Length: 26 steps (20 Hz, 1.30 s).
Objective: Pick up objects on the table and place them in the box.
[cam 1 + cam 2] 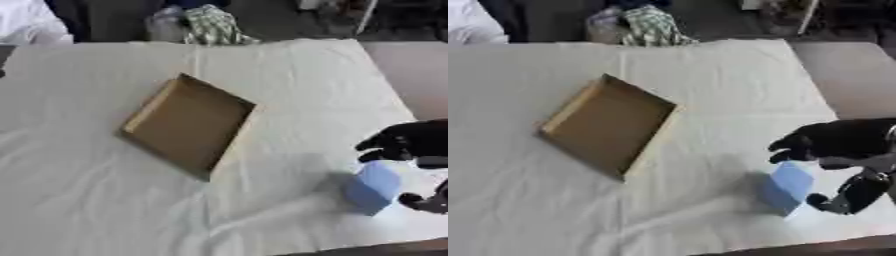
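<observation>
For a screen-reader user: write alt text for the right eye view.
The robot's right hand closes around a blue block near the white-clothed table's right edge. An empty shallow cardboard box lies left of it, mid-table.

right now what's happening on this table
The robot's right hand is at a light blue block near the table's right front corner, fingers above it and thumb below, apparently closing round it. The block is not clearly lifted off the white cloth. The shallow cardboard box sits open and empty near the middle, well to the left of the block. The left hand is out of view.
</observation>
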{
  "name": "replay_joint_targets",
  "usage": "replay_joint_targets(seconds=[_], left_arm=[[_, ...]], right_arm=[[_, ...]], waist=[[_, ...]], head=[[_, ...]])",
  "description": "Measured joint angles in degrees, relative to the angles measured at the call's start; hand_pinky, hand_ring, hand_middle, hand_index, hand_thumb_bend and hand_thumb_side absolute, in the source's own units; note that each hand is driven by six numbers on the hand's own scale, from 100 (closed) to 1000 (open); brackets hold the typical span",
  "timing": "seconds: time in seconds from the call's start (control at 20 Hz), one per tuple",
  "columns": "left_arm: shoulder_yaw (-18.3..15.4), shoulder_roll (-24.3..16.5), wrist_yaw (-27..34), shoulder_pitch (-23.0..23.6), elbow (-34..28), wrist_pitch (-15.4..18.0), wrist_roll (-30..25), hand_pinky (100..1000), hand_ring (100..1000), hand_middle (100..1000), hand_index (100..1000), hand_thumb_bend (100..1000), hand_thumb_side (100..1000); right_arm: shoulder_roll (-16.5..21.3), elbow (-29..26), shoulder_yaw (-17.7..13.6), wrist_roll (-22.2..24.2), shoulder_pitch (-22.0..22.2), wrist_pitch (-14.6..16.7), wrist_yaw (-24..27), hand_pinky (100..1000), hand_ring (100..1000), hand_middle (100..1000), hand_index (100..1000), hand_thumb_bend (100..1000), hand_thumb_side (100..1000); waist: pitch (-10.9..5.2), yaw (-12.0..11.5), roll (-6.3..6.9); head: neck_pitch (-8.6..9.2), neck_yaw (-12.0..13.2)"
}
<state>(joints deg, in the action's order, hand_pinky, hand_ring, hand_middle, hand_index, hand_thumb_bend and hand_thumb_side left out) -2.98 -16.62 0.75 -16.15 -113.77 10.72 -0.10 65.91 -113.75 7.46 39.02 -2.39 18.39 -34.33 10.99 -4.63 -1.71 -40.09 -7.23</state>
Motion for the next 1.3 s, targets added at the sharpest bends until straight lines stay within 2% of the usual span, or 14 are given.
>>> replay_joint_targets(seconds=[1.3], left_arm=[[0.02,0.00,0.00,-0.46,0.00,0.07,-0.10,624,875,609,639,325,637]], right_arm=[[0.47,0.00,1.42,2.85,-1.24,-1.33,1.74,1000,1000,1000,1000,184,369]], waist=[[0.66,-0.42,0.10]], head=[[0.42,-0.38]])
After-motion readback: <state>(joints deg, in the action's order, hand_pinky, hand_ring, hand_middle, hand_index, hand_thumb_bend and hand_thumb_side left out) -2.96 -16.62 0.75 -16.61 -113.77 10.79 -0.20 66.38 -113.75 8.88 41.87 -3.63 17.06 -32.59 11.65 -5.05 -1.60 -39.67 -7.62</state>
